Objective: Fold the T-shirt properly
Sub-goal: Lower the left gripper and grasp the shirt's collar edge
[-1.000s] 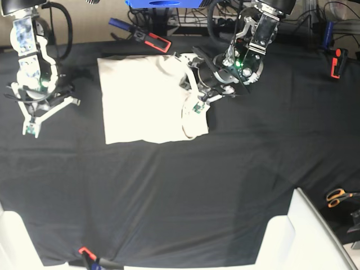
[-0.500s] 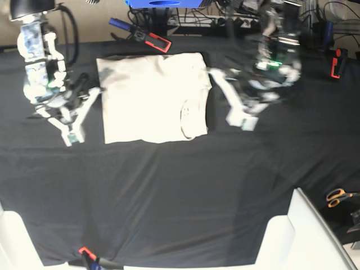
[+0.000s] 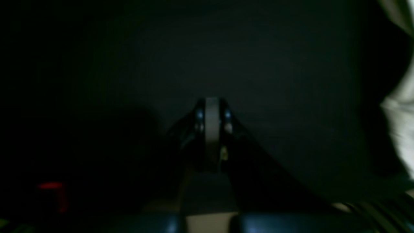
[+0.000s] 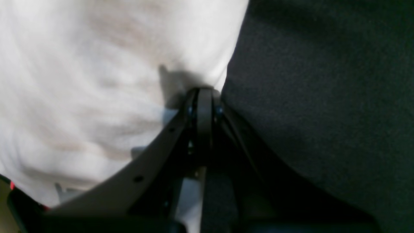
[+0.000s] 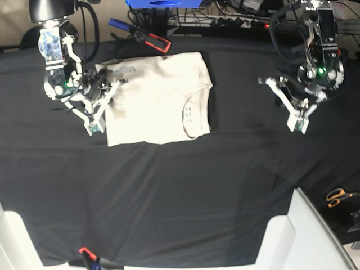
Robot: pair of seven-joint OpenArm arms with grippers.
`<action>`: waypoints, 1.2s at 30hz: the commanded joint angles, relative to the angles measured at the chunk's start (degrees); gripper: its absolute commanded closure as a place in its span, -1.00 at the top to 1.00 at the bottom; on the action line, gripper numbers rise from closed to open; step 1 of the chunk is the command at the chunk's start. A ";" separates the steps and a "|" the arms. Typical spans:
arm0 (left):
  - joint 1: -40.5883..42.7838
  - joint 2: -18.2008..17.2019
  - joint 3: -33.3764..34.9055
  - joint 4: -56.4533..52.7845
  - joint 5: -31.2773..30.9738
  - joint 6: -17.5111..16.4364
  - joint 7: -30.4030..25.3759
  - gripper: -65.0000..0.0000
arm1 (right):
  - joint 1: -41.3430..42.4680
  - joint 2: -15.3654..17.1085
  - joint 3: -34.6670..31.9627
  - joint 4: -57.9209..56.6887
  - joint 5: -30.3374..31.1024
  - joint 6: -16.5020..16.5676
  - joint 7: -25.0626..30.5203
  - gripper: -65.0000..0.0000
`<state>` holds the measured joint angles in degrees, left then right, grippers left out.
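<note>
A second ago the left claw [image 5: 298, 124] sat clenched at the neck side of the plain cream cotton T-shirt [image 5: 157, 95]; it has since swung well clear, clenched and empty, over the black cloth-covered counter [image 5: 180, 191]. The right claw [image 5: 93, 127], also clenched with nothing pinched, has moved in to touch the shirt's near edge. The soft, lightly wrinkled cloth now lies as a neat rectangle, so the folding looks finished.

L wrist view nearly black; T-shirt [image 3: 399, 106] cut off at right edge. R wrist view: T-shirt blurred, runs off top & left edges.
</note>
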<state>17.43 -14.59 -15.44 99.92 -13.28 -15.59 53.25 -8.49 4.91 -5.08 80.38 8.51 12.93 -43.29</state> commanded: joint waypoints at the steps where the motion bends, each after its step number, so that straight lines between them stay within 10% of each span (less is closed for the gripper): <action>1: -0.07 -0.66 -0.07 0.70 0.14 0.25 -0.73 -1.00 | -0.34 0.32 -0.06 -0.86 -1.35 -0.31 -1.86 -1.00; 13: 0.02 3.56 1.68 0.96 -0.30 -0.10 -0.38 -1.00 | -0.70 6.65 7.50 11.71 -1.52 -10.60 -4.76 -0.98; 18: 1.43 3.56 4.94 0.52 -4.17 -0.10 -0.55 0.17 | -0.70 6.83 16.91 11.71 -1.52 -10.51 -4.76 -0.94; 23: 0.99 1.10 6.43 -4.40 -23.69 -0.10 -0.73 0.68 | -0.70 6.83 19.98 11.62 -1.52 -10.51 -4.58 -0.19; 26: -0.51 -0.49 6.34 -7.74 -32.04 -0.10 -0.73 0.75 | -1.31 6.83 19.81 11.62 -1.52 -10.51 -4.49 0.18; 36: -4.73 0.66 11.79 -10.82 -34.50 -7.66 -0.81 0.76 | -1.66 6.65 19.54 11.62 -1.52 -10.51 -4.40 0.20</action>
<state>12.88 -13.63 -3.51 88.66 -47.03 -22.85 52.95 -10.70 11.00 14.26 91.13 7.27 2.52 -48.62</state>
